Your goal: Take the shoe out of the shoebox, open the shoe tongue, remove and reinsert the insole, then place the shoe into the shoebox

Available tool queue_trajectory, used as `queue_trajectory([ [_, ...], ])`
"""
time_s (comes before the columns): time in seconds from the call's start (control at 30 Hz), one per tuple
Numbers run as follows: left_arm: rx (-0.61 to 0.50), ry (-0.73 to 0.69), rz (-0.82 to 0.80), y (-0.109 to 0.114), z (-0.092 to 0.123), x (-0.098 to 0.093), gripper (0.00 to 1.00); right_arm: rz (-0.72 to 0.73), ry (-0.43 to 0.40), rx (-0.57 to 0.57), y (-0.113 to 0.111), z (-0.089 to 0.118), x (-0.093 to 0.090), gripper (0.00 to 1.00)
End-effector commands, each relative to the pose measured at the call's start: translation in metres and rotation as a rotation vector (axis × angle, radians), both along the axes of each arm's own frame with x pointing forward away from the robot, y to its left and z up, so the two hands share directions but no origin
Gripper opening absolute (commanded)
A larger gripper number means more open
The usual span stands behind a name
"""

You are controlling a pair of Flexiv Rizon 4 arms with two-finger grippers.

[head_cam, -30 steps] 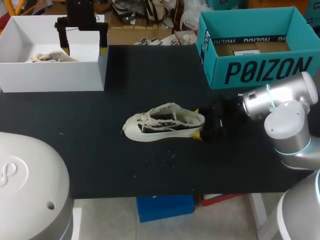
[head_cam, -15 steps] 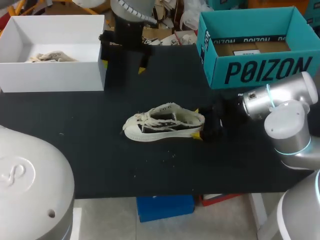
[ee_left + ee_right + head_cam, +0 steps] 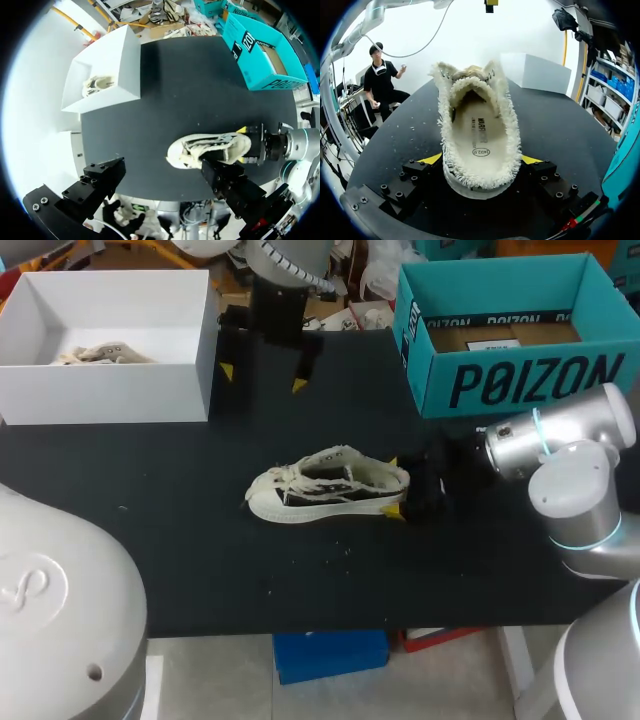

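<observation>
cream shoe [image 3: 328,485] sits heel-clamped in the right tool [image 3: 395,486].

Robotics lab, robot arm [image 3: 575,490] at black worktable [image 3: 180,500], teal shoebox [image 3: 530,380]

Matte black table [image 3: 200,540], flecked with pale crumbs [image 3: 345,549]

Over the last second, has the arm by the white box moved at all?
Yes. The left gripper has left the white box's right wall and swung right, now over the black table, nearer the shoe.
</observation>
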State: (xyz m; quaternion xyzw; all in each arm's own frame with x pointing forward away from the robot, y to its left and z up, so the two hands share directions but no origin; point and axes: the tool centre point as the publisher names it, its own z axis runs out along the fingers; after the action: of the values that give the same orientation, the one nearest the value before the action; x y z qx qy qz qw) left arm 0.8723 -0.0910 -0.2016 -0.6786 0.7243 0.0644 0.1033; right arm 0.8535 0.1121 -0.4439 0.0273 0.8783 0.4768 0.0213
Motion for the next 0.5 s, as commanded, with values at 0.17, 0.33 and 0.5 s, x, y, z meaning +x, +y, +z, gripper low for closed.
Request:
queue_trajectory([
  [0.17, 0.036, 0.033, 0.008, -0.045, -0.026, -0.017, 1.00, -0.003, 0.000, -0.001, 0.001, -0.002, 0.001, 0.00],
  [0.33, 0.030, 0.054, 0.014, -0.064, -0.044, -0.029, 1.00, -0.003, 0.000, -0.001, 0.001, -0.002, 0.001, 0.00],
  [0.5, 0.029, 0.066, 0.029, -0.079, -0.060, -0.039, 1.00, -0.003, 0.000, -0.001, 0.001, -0.002, 0.001, 0.00],
])
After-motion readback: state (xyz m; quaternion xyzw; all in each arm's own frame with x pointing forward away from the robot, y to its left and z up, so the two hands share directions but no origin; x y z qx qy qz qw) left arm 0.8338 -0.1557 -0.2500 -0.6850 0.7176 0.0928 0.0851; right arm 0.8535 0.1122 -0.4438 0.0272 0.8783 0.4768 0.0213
